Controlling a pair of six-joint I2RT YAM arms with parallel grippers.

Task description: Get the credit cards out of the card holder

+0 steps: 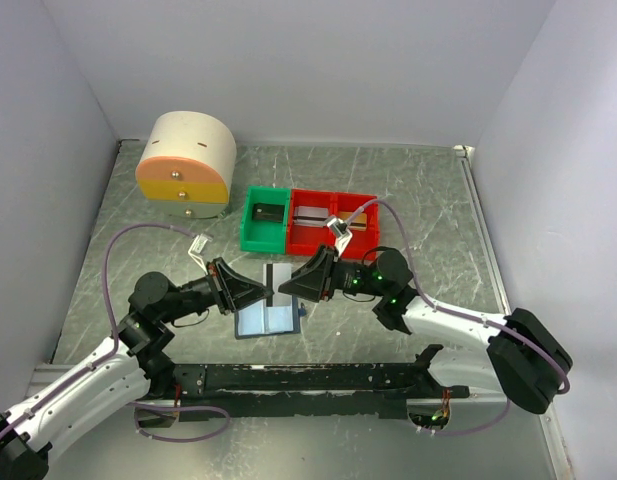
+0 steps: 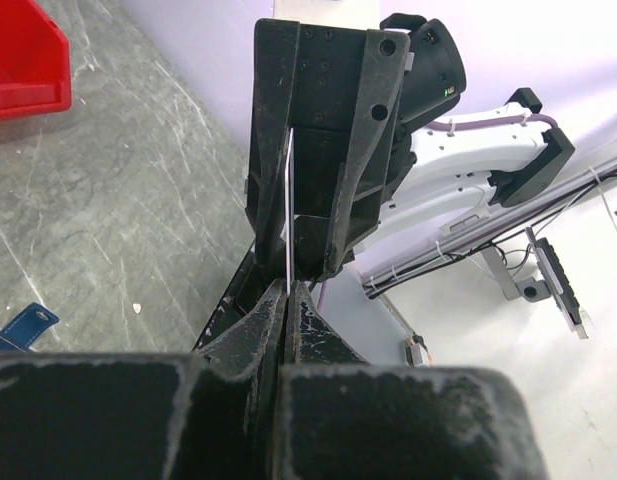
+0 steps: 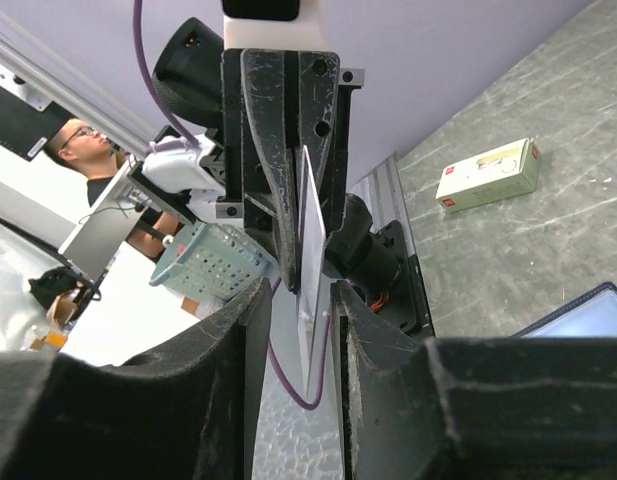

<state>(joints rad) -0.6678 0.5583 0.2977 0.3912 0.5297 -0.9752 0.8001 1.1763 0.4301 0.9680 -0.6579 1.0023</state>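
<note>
The card holder (image 1: 260,318) lies open and flat on the grey marbled worktop (image 1: 428,200), pale blue lining up, directly below the spot where the two sets of jaws meet tip to tip. Well beyond the left jaws we see a cream round-topped drawer unit (image 1: 188,160) with an orange and a yellow front. Beyond the meeting point stand a red bin (image 1: 306,244) and a green bin (image 1: 263,243), touching side by side. The left jaws are pressed together, pinching one end of a pale credit card (image 3: 312,262) raised above the holder. The card's other end reaches in between the right jaws, which stand parted around it. We see a gap on one side of the card and cannot tell whether the other finger touches it. Low and to the left of the left jaws in their wrist view, the holder's small dark blue strap tab (image 2: 23,325) shows on the worktop.
</note>
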